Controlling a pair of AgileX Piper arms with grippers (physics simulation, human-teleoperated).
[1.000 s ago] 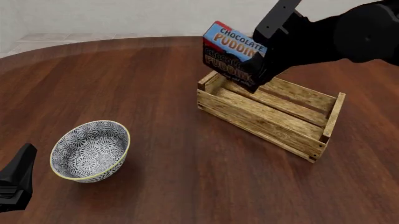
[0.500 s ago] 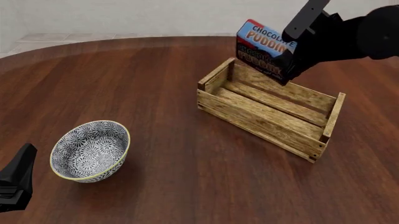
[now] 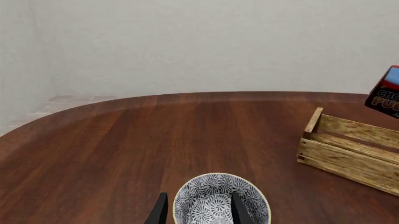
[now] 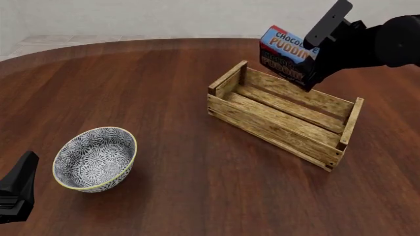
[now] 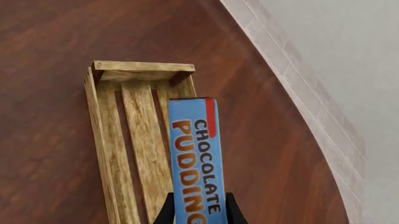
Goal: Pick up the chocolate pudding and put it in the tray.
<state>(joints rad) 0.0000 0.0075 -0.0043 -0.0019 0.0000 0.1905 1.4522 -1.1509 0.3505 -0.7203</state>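
Carried further right vs. earlier: chocolate pudding (image 4: 284, 53) now hangs tilted above tray (image 4: 282, 118) far wall, clamped in right gripper (image 4: 308, 66). Not yet lowered; release pending. Left gripper (image 3: 198, 212) idle nr bowl (image 4: 95, 158), fingers apart.

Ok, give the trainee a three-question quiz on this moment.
1. True or false: the chocolate pudding already rests on the slats of the tray.
2. Which gripper holds the carton? A) left B) right C) neither
3. Fill in: the round thing nearest the left gripper is the patterned ____.

Key:
1. False: it is held in the air above the tray's far side.
2. B: the right gripper has its fingers shut on it.
3. bowl.
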